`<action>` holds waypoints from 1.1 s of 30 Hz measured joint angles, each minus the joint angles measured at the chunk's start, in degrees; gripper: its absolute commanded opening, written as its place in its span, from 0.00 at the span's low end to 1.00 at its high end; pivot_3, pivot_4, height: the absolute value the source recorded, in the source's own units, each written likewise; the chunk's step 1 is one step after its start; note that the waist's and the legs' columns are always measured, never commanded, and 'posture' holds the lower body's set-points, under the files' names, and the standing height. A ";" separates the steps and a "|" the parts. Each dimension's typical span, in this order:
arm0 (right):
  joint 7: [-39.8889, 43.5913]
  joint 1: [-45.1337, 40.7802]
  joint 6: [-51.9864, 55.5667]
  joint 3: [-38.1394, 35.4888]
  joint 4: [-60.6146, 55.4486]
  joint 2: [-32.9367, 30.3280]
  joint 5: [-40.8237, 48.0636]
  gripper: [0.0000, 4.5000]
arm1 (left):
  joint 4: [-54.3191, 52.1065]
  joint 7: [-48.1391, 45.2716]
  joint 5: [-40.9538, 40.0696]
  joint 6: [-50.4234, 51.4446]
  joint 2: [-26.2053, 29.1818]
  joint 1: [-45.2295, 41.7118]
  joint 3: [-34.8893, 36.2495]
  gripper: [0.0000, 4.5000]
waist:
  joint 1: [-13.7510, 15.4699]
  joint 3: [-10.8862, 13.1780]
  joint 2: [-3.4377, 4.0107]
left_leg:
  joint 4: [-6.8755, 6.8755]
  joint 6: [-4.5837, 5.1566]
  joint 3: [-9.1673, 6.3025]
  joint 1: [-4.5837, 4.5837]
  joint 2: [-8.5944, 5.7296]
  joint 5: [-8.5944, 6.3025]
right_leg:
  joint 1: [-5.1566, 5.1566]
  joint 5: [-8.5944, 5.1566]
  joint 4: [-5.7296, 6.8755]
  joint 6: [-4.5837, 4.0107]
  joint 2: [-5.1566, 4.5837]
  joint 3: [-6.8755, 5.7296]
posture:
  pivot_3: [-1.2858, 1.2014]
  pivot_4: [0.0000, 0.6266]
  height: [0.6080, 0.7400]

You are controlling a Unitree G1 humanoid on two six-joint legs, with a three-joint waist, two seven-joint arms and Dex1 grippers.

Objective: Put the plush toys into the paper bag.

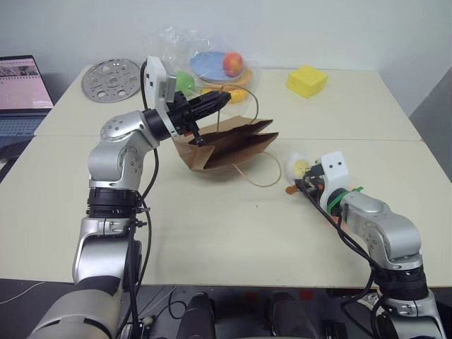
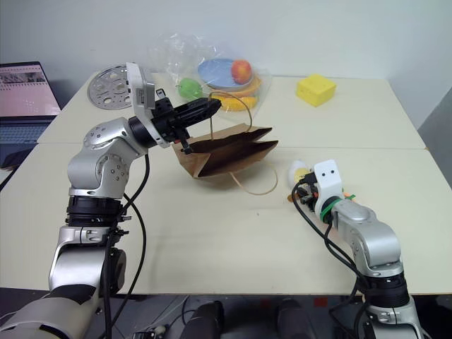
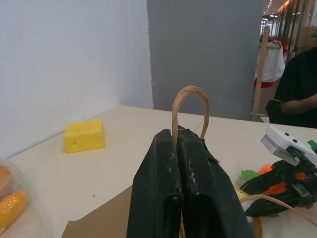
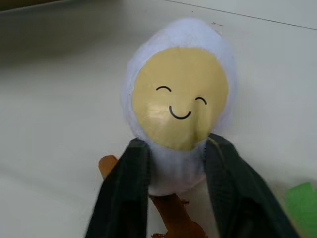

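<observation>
The brown paper bag (image 1: 233, 145) lies tipped on the table's middle, its mouth facing right. My left gripper (image 1: 224, 97) is shut on one twisted loop handle (image 3: 189, 99) and holds the bag's top edge up. The other handle (image 1: 260, 178) rests on the table. To the right lies the white-yellow egg plush toy (image 4: 181, 94), face up. My right gripper (image 4: 178, 145) is closing on its lower body, one finger at each side. The orange carrot plush toy (image 3: 267, 168), with green leaves (image 4: 302, 198), lies just beside my right wrist, mostly hidden.
A clear plastic bag (image 1: 212, 67) with glossy fruit and plates sits behind the paper bag. A yellow block (image 1: 306, 80) is at the back right, a perforated metal disc (image 1: 111, 78) at the back left, a laptop (image 1: 25, 92) at the far left. A person (image 3: 297, 89) stands beyond the table.
</observation>
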 measured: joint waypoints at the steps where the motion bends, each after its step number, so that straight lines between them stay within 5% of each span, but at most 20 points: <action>1: 0.14 0.00 -0.51 0.10 0.00 -0.63 -0.35 0.06 | 0.00 -0.05 0.02 -0.02 0.00 0.00 -0.02 0.00 | 0.01 0.00 0.00 | 0.00 0.00 0.00 0.00 0.00 0.00 | 0.00 0.00 -0.01 0.00 0.00 0.00 | 0.52 0.24 1.00; 13: 19.69 -8.38 -1.73 -6.77 -3.51 -19.66 9.76 0.01 | 0.54 -1.95 0.21 -0.14 0.36 -0.46 -0.60 0.00 | 0.05 0.00 -0.01 | -0.01 0.01 -0.03 0.00 0.01 -0.01 | 0.03 0.00 -0.07 0.00 0.01 -0.05 | 0.52 0.24 1.00; 18: 29.69 -18.10 5.01 -2.05 -3.46 -27.01 16.56 0.01 | 1.76 -2.13 0.68 -1.36 0.02 -0.68 -0.72 0.00 | -0.18 0.14 0.23 | 0.05 0.01 0.07 -0.01 -0.01 0.00 | 0.00 0.00 -0.05 0.01 -0.02 0.04 | 0.52 0.24 1.00; 22: 31.38 -26.16 6.37 2.16 -3.92 -25.37 17.77 0.01 | 1.93 -2.85 1.12 -1.89 -0.62 -0.89 -1.19 0.00 | -0.07 0.11 0.17 | 0.04 0.01 -0.03 0.00 0.02 0.00 | 0.04 0.00 -0.07 0.01 0.03 -0.05 | 0.52 0.24 1.00; 33: 32.73 -29.90 6.81 10.50 -1.64 -21.54 17.69 0.01 | 1.86 -2.92 1.33 -2.43 -0.78 -0.90 -1.24 0.00 | 0.10 0.11 0.17 | 0.06 0.01 -0.09 -0.19 0.00 0.00 | -0.10 0.00 -0.08 0.00 -0.01 -0.14 | 0.52 0.24 1.00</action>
